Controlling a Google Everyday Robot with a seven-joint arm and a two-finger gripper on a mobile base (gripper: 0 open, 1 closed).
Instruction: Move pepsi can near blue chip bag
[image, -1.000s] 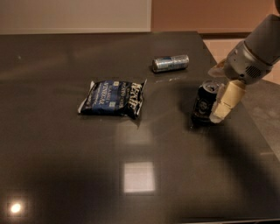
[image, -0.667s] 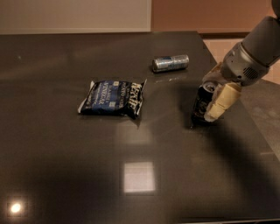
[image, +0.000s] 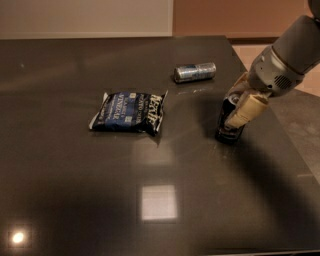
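The pepsi can (image: 225, 119) is dark, nearly black, with a silver top rim, and stands upright on the dark table at the right. My gripper (image: 235, 107) comes in from the upper right and straddles the can. One cream finger (image: 246, 111) lies across the can's front right side and the other sits behind its top. The blue chip bag (image: 129, 112) lies flat left of centre, well apart from the can.
A silver-and-blue can (image: 195, 72) lies on its side behind the pepsi can, towards the far edge. The dark glossy table (image: 75, 190) ends at its right edge (image: 290, 150) close to the arm, with floor beyond.
The gripper and the pepsi can have shifted slightly left, towards the chip bag. The chip bag and the lying can have not moved.
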